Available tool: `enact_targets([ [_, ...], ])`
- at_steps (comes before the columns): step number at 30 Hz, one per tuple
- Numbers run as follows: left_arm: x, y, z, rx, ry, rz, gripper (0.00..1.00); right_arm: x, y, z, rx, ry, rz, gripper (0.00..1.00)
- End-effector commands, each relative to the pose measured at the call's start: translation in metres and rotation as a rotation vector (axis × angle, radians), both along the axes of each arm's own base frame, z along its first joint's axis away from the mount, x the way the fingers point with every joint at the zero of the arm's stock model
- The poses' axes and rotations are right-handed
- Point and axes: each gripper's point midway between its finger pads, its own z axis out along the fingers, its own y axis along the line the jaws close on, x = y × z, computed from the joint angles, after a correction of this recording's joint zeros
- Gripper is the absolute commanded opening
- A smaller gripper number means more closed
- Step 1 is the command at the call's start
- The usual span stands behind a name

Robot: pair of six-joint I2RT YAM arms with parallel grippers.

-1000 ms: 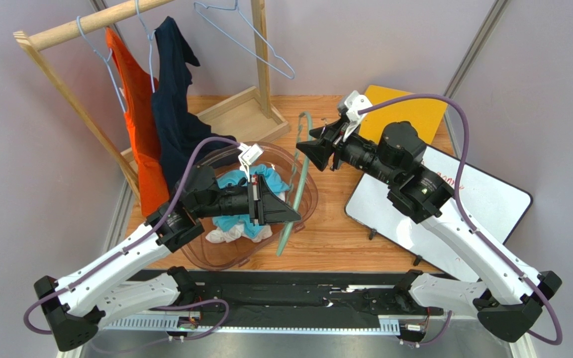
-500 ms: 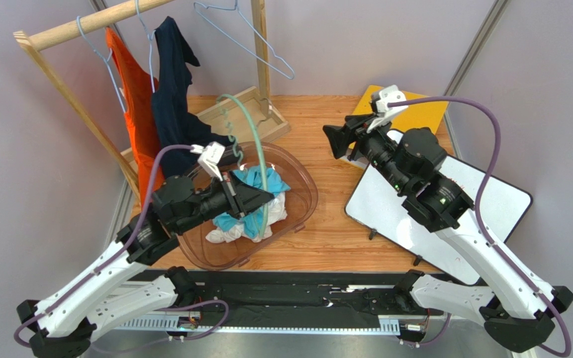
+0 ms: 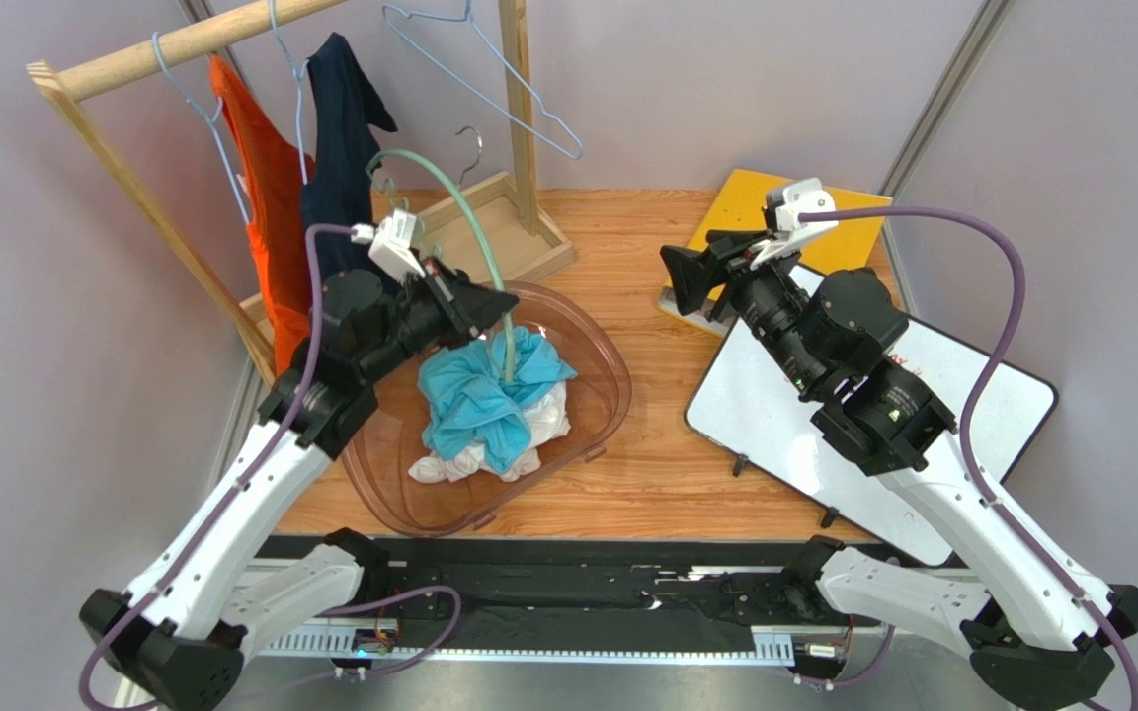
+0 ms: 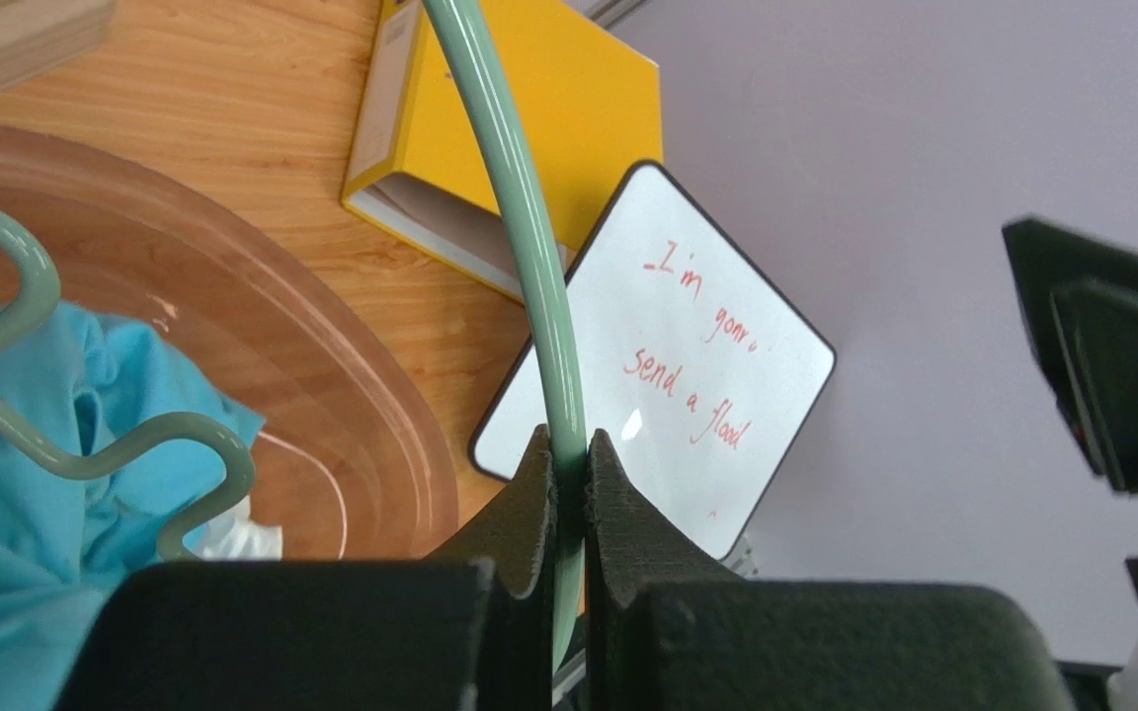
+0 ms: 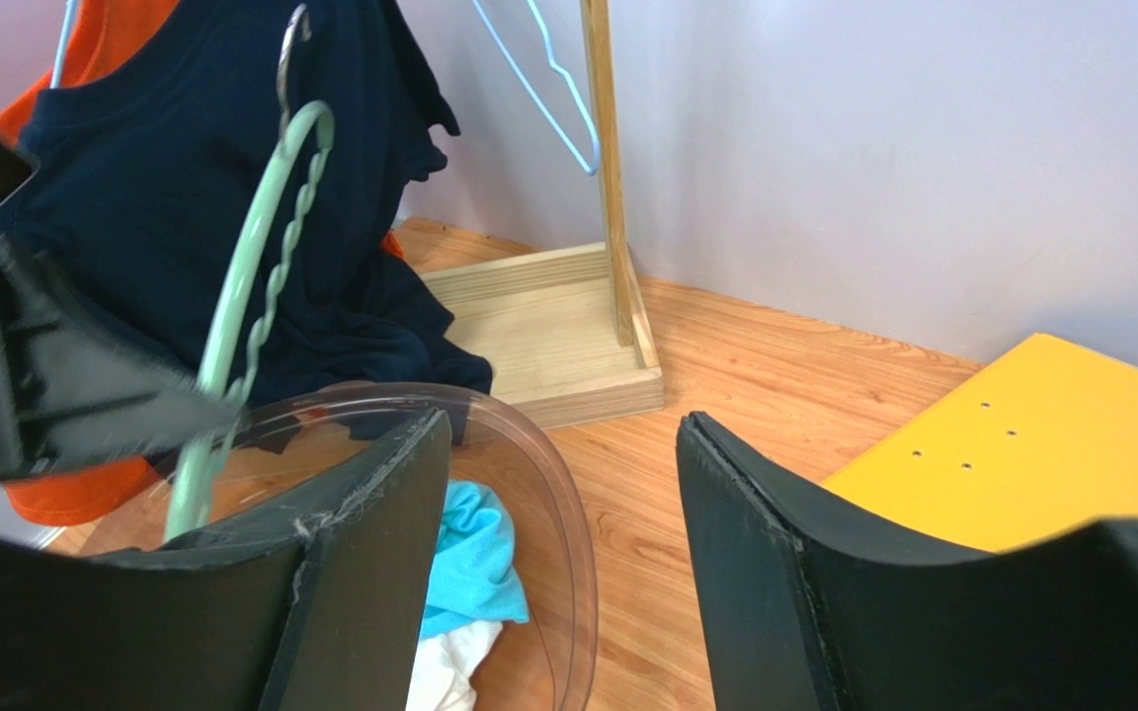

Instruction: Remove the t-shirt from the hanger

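My left gripper [image 3: 494, 307] is shut on a pale green plastic hanger [image 3: 459, 193] and holds it raised over the basket, its hook end toward the rack; the hanger's bar runs up between the jaws in the left wrist view [image 4: 531, 237]. The hanger is bare. A light blue t-shirt [image 3: 483, 397] lies crumpled in the clear plastic basket [image 3: 608, 388] on top of a white cloth [image 3: 449, 465]. My right gripper [image 3: 684, 276] is open and empty, above the table to the right of the basket; its wrist view shows the hanger [image 5: 256, 245] and the t-shirt [image 5: 474, 556].
A wooden clothes rack [image 3: 189, 45] at the back left carries an orange shirt [image 3: 275, 222] and a navy shirt [image 3: 345, 178] on blue wire hangers, plus an empty wire hanger [image 3: 508, 82]. A whiteboard [image 3: 976, 400] and a yellow box [image 3: 790, 208] lie at right.
My left gripper has carried the green hanger from the basket's right rim back-left toward the rack. The right gripper has drawn back to the right. The blue t-shirt stays in the basket.
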Motion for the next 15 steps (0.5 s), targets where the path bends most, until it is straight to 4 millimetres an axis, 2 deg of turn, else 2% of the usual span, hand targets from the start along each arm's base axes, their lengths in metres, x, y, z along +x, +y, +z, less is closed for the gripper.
enact_targets([
  [1, 0.014, -0.01, 0.087, -0.149, -0.198, -0.127, 0.0, -0.007, -0.012, 0.021, 0.059, -0.059, -0.029, 0.62],
  [2, 0.021, -0.004, 0.107, -0.173, -0.246, -0.117, 0.0, -0.007, -0.013, 0.022, 0.061, -0.061, -0.03, 0.62],
  [3, 0.033, -0.006, 0.107, -0.186, -0.224, -0.122, 0.0, -0.007, -0.013, 0.021, 0.058, -0.061, -0.034, 0.63],
  [4, 0.033, -0.005, 0.123, -0.204, -0.257, -0.137, 0.0, -0.006, -0.014, 0.02, 0.058, -0.061, -0.038, 0.63],
  [5, 0.042, 0.001, 0.129, -0.216, -0.263, -0.119, 0.0, -0.006, -0.014, 0.02, 0.058, -0.061, -0.037, 0.63],
  [6, 0.05, 0.0, 0.129, -0.24, -0.236, -0.131, 0.0, -0.006, -0.015, 0.021, 0.059, -0.064, -0.039, 0.63],
  [7, 0.053, 0.003, 0.146, -0.267, -0.276, -0.133, 0.0, -0.007, -0.014, 0.021, 0.06, -0.063, -0.039, 0.63],
  [8, 0.061, 0.011, 0.151, -0.285, -0.28, -0.116, 0.0, -0.007, -0.014, 0.021, 0.06, -0.063, -0.037, 0.63],
  [9, 0.069, 0.01, 0.15, -0.322, -0.241, -0.136, 0.0, -0.007, -0.015, 0.021, 0.059, -0.064, -0.037, 0.63],
  [10, 0.071, 0.013, 0.165, -0.348, -0.285, -0.144, 0.0, -0.008, -0.015, 0.022, 0.061, -0.066, -0.037, 0.63],
  [12, 0.088, 0.022, 0.166, -0.397, -0.248, -0.136, 0.0, -0.009, -0.017, 0.023, 0.066, -0.069, -0.039, 0.63],
  [13, 0.089, 0.025, 0.179, -0.418, -0.284, -0.142, 0.0, -0.009, -0.017, 0.022, 0.063, -0.068, -0.039, 0.63],
  [15, 0.104, 0.029, 0.181, -0.457, -0.259, -0.145, 0.0, -0.01, -0.017, 0.023, 0.064, -0.072, -0.037, 0.63],
])
